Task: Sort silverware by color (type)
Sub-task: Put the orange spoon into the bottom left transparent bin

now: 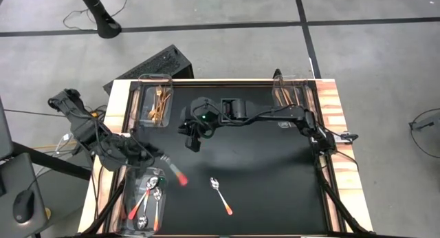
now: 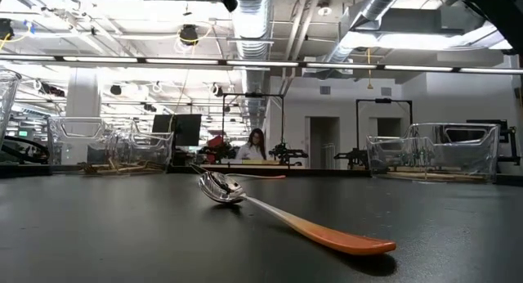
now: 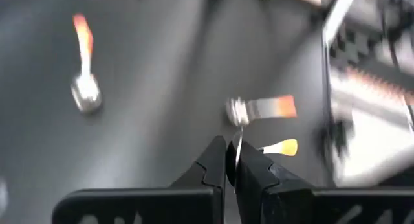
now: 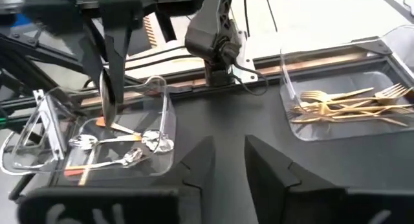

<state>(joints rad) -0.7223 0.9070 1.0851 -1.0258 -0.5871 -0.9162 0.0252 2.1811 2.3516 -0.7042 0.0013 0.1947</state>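
Silverware sits mostly sorted on a black table (image 1: 261,190), seen from above. One spoon (image 1: 221,195) with an orange-red handle lies loose on the bare surface, well apart from every bin and beyond the spoon bin toward the table's middle. The spoon bin (image 1: 146,200), a clear plastic tub at the table's near left corner, already holds several matching spoons. Just at that bin's inner edge, the left gripper (image 3: 231,160) has its fingers pressed together on another spoon (image 1: 174,172), which hangs upright from them with the orange-red handle showing. At the far left corner, beyond the spoon bin, a second clear bin (image 1: 157,104) holds a pile of gold forks (image 4: 349,104). At the far right corner, a third bin (image 1: 287,95) appears to hold slim copper-coloured pieces, likely knives, though they are too small to be sure. The right gripper (image 4: 229,156) hovers over the dark surface between the fork bin and the table's middle, fingers spread and holding nothing. Judging from this, the sorting is nearly finished: the held spoon has yet to drop into the spoon bin, and the single loose spoon is the last piece waiting.
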